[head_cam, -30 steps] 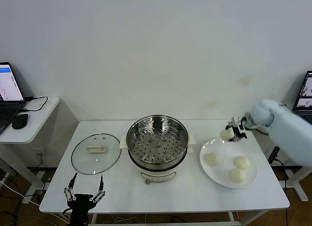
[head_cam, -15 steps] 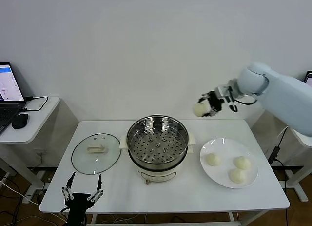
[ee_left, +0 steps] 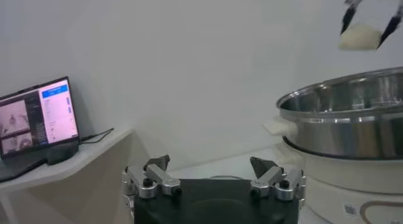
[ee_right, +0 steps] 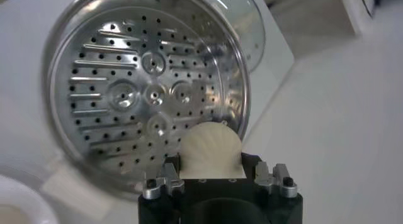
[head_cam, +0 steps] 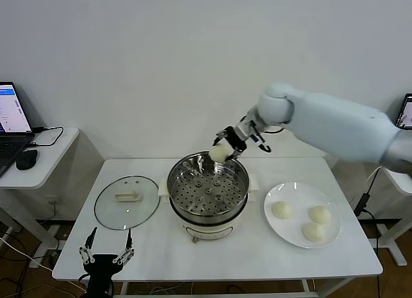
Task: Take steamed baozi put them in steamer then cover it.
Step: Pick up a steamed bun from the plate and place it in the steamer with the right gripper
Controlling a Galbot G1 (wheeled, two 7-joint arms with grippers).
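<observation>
The right hand (head_cam: 226,145), clamped on a baozi (head_cam: 219,153), hangs over the steamer (head_cam: 207,185) (tray bare); next, lower and release. Left hand (head_cam: 105,255) idles, spread apart.

The right arm reaches across from the right side, its forearm angled down and toward the left. The right gripper (head_cam: 222,150) hangs raised, fingers closed on a round white load. The left gripper (head_cam: 105,254) is held up at the near edge, jaws spread wide.
</observation>
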